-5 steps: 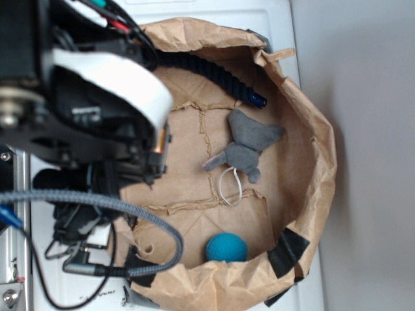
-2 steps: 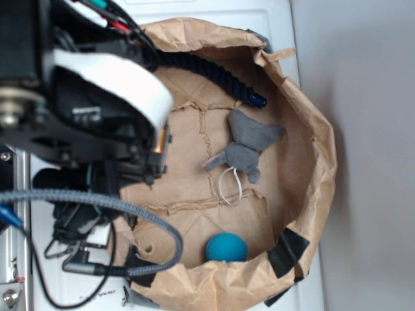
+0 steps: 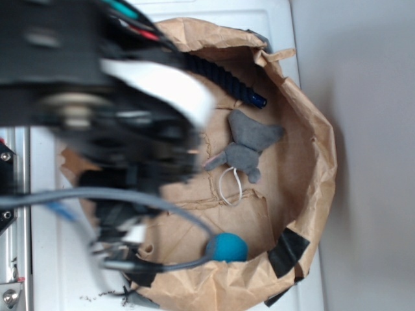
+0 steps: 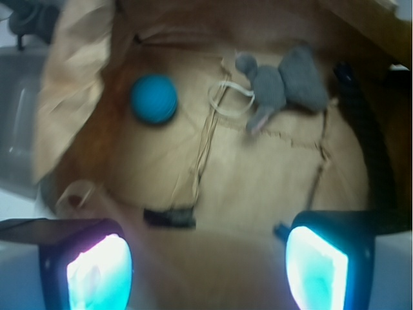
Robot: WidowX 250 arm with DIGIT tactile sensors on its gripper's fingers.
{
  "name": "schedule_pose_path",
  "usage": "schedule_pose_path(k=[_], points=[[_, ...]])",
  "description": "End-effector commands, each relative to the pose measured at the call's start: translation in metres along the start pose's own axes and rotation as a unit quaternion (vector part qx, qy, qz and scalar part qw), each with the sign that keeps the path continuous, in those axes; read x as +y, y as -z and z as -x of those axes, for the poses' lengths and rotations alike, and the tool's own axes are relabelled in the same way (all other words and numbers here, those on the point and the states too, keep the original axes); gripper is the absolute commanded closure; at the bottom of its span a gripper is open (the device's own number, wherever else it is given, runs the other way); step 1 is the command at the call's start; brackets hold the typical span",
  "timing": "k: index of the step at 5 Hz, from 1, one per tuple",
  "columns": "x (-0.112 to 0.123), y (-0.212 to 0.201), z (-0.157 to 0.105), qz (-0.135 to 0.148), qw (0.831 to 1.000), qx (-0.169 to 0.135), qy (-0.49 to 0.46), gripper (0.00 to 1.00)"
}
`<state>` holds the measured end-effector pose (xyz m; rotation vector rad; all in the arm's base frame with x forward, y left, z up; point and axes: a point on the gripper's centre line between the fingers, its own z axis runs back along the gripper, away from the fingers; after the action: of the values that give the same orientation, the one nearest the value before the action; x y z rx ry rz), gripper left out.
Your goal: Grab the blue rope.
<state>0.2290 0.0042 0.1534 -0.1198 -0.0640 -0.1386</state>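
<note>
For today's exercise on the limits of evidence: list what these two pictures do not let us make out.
- Rope: its far end, exterior view, hidden behind the blurred arm.
- Rope: wrist view, dark and blurred against the bag wall; its ends unreadable.
- Gripper: wrist view, fingers cut off by the bottom edge; bases unseen.
- Bag: exterior view, its left side covered by the arm.
</note>
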Motion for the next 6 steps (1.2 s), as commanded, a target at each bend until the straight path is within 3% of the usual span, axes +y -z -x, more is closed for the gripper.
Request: schedule_pose_path(k=[1,2,3,4,6], points=[[0.017,0.016,-0.044,-0.021,0.999,-0.039,-0.030,0.00],[0.022,0.018,-0.032,-0.021,0.998,-0.055,-0.016,0.00],[0.035,0.039,-0.024,-0.043,0.996,-0.075,-0.010,0.00],[0.057,0.057,-0.031,-0.030,0.995,-0.097,-0.004,0.00],[0.057,0.057,-0.031,-0.030,0.995,-0.097,-0.004,0.00]])
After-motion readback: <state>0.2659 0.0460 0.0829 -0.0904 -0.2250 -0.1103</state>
